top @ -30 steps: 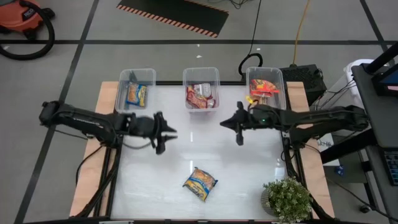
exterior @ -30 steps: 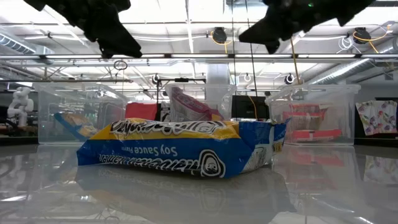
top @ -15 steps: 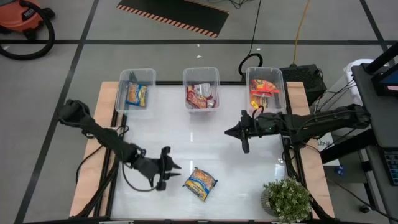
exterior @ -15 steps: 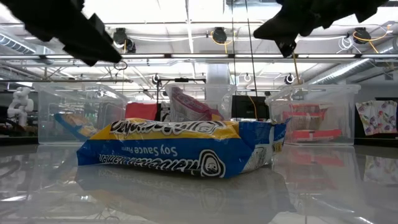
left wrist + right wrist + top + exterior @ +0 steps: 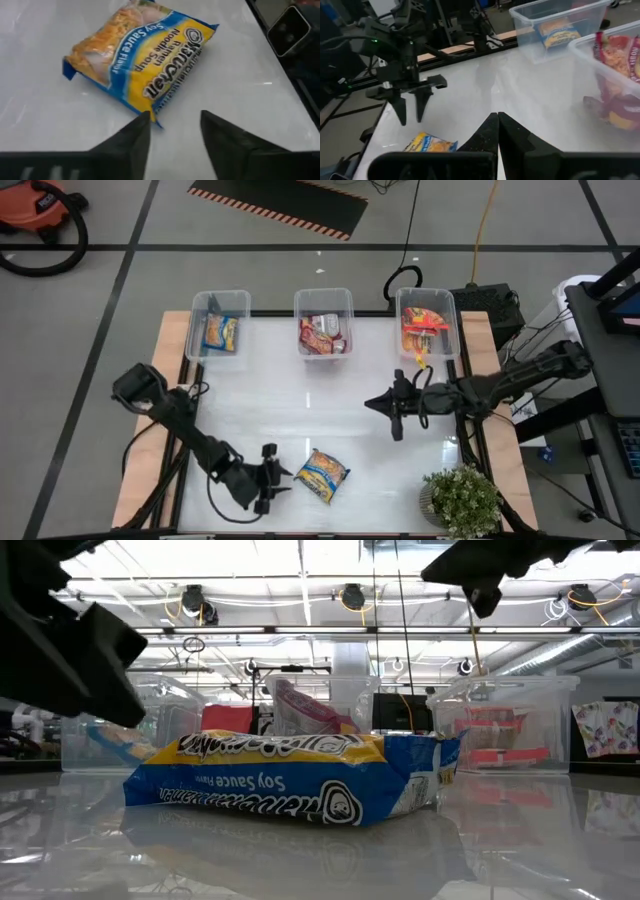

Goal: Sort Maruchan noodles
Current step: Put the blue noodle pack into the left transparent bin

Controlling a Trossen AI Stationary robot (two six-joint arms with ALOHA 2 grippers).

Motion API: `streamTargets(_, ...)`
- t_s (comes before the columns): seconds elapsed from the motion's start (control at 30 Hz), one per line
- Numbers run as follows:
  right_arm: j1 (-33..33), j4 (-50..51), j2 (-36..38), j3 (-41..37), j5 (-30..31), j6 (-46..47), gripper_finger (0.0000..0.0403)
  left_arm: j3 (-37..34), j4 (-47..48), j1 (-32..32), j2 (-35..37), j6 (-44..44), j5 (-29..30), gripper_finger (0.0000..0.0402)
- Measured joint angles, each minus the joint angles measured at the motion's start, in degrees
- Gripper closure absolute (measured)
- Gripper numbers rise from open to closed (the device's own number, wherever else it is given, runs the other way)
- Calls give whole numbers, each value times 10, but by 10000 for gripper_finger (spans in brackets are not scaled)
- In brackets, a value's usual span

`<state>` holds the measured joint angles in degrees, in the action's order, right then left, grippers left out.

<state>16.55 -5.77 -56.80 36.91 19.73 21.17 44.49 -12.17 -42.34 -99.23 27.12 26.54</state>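
Note:
One blue-and-yellow Maruchan packet [image 5: 322, 474] lies flat on the white table near its near edge; it also shows in the left wrist view [image 5: 140, 60] and the low view [image 5: 290, 780]. My left gripper [image 5: 277, 480] is open and hovers low just left of it, its fingertips [image 5: 175, 116] short of the packet's nearest corner. My right gripper [image 5: 386, 404] is shut and hangs over the table's right middle, touching nothing [image 5: 497, 120]. Other packets lie in three clear bins along the far edge: blue-yellow [image 5: 219, 332], maroon [image 5: 322, 334] and orange-red [image 5: 424, 323].
The three clear bins stand side by side at the far edge: left bin [image 5: 196, 320], middle bin [image 5: 323, 294], right bin [image 5: 452, 320]. A small potted plant [image 5: 462, 500] sits at the near right corner. Bare white tabletop [image 5: 330, 405] lies between the arms.
My left gripper has swung from the table's middle left toward the near edge and come down, ending close beside the lone packet, still open. My right gripper has drifted a little toward the near edge. The packet has not moved.

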Motion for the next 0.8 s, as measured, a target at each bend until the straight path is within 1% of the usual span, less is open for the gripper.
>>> streamTargets(0.17, 22, 0, -3, 0, 2, 11, 403, 8, 1, -1, -33, 34, 46, 137)
streamTargets(0.23, 28, 1, -5, 0, 13, 11, 403, 8, -1, 0, -40, 48, 49, 107)
streamTargets(0.3, 31, -1, -6, 0, 15, 10, 403, 8, -14, 0, -49, 54, 49, 87)
streamTargets(0.5, 30, 0, -9, 0, 15, 2, 403, 8, -65, 3, -81, 52, 49, 78)
streamTargets(0.73, 30, 0, -9, 0, 15, -4, 403, 9, -92, 23, -115, 91, 55, 78)
streamTargets(0.8, 30, 0, -9, 0, 15, -8, 403, 10, -94, 28, -120, 101, 57, 84)
